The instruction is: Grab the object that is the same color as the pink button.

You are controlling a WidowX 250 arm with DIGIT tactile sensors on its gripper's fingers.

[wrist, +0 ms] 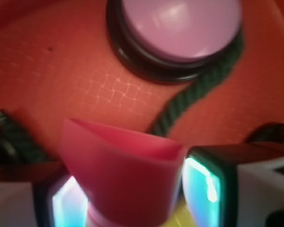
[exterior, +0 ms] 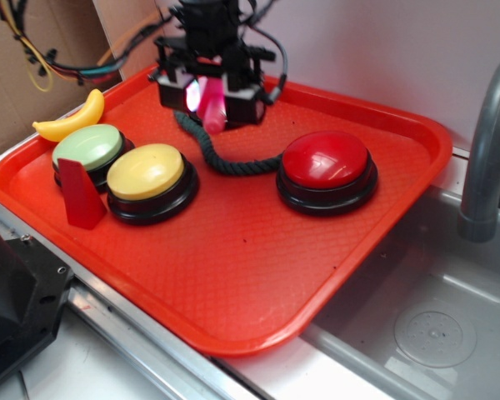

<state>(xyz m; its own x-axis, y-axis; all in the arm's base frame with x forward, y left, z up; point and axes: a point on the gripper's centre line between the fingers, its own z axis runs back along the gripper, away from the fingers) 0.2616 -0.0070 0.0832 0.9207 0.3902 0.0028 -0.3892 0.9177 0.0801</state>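
A large red plastic tray (exterior: 233, 275) with a raised rim and a fine grid texture carries everything, and sits beside a grey metal sink (exterior: 425, 325) with a grey curved tap (exterior: 487, 158). Over the tray's far edge hangs the black robot gripper (exterior: 210, 98), its two white-cased fingers (wrist: 213, 184) glowing with pale light on their inner faces. Clamped between them is the small hot-pink plastic toy bolt (exterior: 211, 104), lifted off the tray; in the wrist view its triangular head (wrist: 123, 175) fills the foreground, pressed on both sides by the finger pads. Beneath and beyond the bolt in the wrist view lies the large round pale pink domed button on a black base (wrist: 180, 28), which the gripper hides in the exterior view. A dark green twisted rope (exterior: 221, 154) curves along the tray from under the gripper toward the right, skirting the pink button's base and ending just beside a red domed button on a black base (exterior: 327, 167) near the tray's right edge. Toward the left edge stand a yellow domed button (exterior: 146, 173) and a pale green domed button (exterior: 87, 148), touching each other. A red wedge-shaped block (exterior: 82, 193) stands upright in front of the green button, and a yellow toy banana (exterior: 71, 119) lies behind it at the far left rim.
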